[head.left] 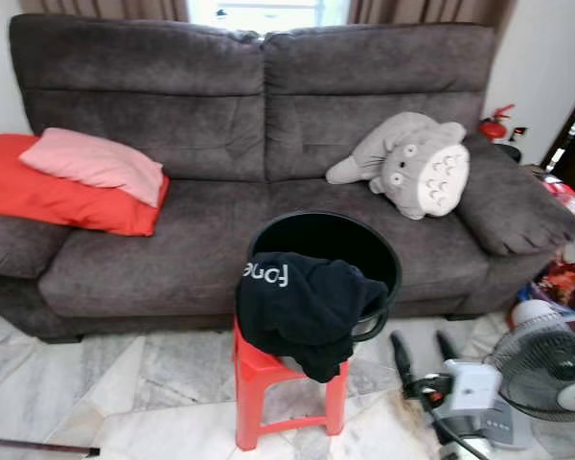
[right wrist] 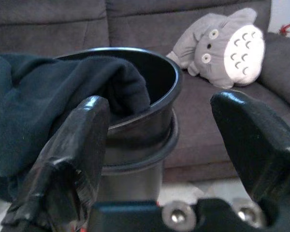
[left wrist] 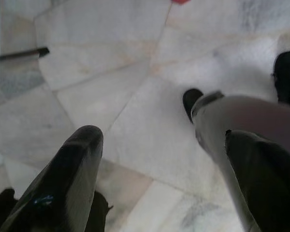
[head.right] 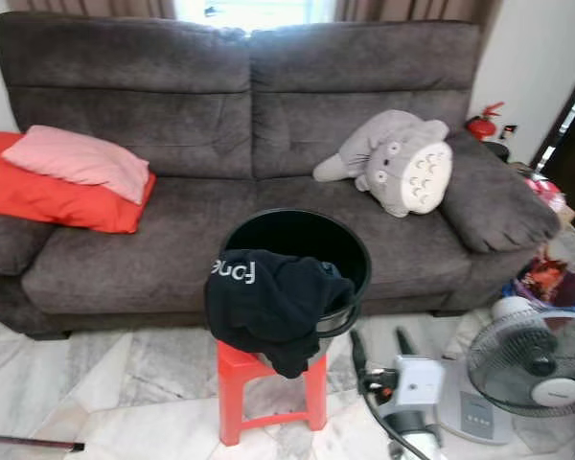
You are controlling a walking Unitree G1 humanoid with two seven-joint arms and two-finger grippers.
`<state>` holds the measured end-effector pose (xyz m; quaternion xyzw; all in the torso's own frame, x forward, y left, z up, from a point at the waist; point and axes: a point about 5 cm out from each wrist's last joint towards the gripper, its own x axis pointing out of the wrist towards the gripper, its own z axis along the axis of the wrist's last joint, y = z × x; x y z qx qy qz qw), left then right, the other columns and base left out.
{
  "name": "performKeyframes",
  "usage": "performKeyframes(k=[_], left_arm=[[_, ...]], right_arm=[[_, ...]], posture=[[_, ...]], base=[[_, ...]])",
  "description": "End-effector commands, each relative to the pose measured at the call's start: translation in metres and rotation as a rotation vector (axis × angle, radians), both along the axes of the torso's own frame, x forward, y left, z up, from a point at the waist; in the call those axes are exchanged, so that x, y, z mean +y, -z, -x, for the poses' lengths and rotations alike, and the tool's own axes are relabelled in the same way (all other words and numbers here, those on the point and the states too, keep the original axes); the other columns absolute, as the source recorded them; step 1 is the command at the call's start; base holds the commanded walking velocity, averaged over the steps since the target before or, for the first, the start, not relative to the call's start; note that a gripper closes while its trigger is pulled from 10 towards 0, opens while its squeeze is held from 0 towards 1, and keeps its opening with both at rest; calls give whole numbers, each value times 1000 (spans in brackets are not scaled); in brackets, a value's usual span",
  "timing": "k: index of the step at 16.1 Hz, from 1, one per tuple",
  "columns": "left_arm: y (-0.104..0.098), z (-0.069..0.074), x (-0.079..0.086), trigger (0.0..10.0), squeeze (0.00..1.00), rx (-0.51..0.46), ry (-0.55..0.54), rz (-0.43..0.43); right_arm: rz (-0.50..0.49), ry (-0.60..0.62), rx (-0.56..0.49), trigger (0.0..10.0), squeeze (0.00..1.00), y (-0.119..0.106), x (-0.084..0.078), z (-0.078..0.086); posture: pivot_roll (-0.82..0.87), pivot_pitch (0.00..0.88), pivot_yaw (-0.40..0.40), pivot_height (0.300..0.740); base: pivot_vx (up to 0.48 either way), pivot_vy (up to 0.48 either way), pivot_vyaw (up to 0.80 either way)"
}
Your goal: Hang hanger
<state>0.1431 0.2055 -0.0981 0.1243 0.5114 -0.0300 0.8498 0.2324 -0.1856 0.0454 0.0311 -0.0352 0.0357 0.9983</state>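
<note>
A black bucket [head.left: 326, 251] stands on a red stool [head.left: 268, 383] before a grey sofa [head.left: 172, 86], a black garment [head.left: 302, 302] with white lettering draped over its rim. No hanger can be made out. The right pincer [right wrist: 174, 135], fingers wide, points at the bucket, beside a fan [head.left: 551, 369]. The left pincer [left wrist: 169, 164], also wide, hangs over marble floor [left wrist: 111, 58].

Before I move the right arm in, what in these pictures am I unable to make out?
- Inside of the black bucket: head views, bottom hidden by its rim and the black garment draped over the edge.
- Red stool: seat mostly covered by the garment.
- Fan: cut off by the picture edge.
- Right gripper, open: its fingers block the bucket's lower part in the wrist view.
- Left gripper, open, facing the floor.
</note>
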Motion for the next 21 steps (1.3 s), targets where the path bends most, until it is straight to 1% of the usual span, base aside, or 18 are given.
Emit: performKeyframes(k=[1,2,4,5,6,7,8,9,10,11,12,13,14,15,16,17,18,21], left_arm=[[1,6,5,10000,0,21,5,-9],[2,8,7,10000,0,25,4,-11],[2,9,10,10000,0,31,2,-16],[2,10,10,10000,0,34,4,-19],[2,10,9,10000,0,35,10,-22],[2,9,8,10000,0,31,6,-20],[2,9,7,10000,0,27,-1,-17],[2,8,7,10000,0,25,-2,-16],[2,7,7,10000,0,23,-4,-14],[2,7,6,10000,0,23,0,-14],[2,7,6,10000,0,24,0,-12],[2,7,6,10000,0,24,-2,-12],[2,8,7,10000,0,26,-3,-12],[2,12,11,10000,0,33,-9,-14],[2,15,14,10000,0,37,-12,-17],[2,16,16,10000,0,37,-13,-18],[2,16,17,10000,0,38,-10,-21],[1,10,14,10000,0,28,-6,-18]], right_arm=[[-6,31,42,10000,0,5,-3,10],[-5,37,49,10000,0,1,-5,16],[-13,2,81,10000,0,-4,-1,24],[101,-73,86,10000,0,-6,2,21],[111,-148,110,10000,0,-3,7,13],[55,-205,131,10000,0,-2,13,6],[9,-278,180,10000,0,1,20,2],[-6,-330,215,10000,0,4,24,0],[14,-362,241,10000,0,8,26,-4],[-6,-415,286,10000,0,14,29,-8],[-41,-500,316,10000,0,17,35,-9],[-66,-547,331,10000,0,18,38,-9],[-36,-556,341,10000,0,20,39,-11],[-36,-487,347,10000,0,24,36,-18],[-40,-451,350,10000,0,25,33,-23],[-43,-451,351,10000,0,26,34,-25],[-45,-456,362,10000,0,27,34,-28],[-39,-443,390,10000,0,31,34,-37]], posture=[[-99,2,-10,740],[-100,0,-10,740],[-104,0,-9,740],[-105,0,-4,740],[-100,0,-5,740],[-98,0,-6,740],[-94,0,-6,740],[-91,7,-4,740],[-93,9,-2,740],[-91,14,0,740],[-90,16,2,740],[-89,18,3,740],[-84,21,5,740],[-78,23,7,740],[-77,25,9,740],[-79,27,11,740],[-80,27,12,740],[-66,27,17,740]], base=[[0,0,0],[0,0,0],[0,0,0],[0,0,0],[0,0,0],[0,0,0],[0,0,0],[0,0,0],[0,0,0],[0,0,0],[0,0,0],[0,0,0],[0,0,0],[0,0,0],[0,0,0],[0,0,0],[0,0,0],[0,0,0]])
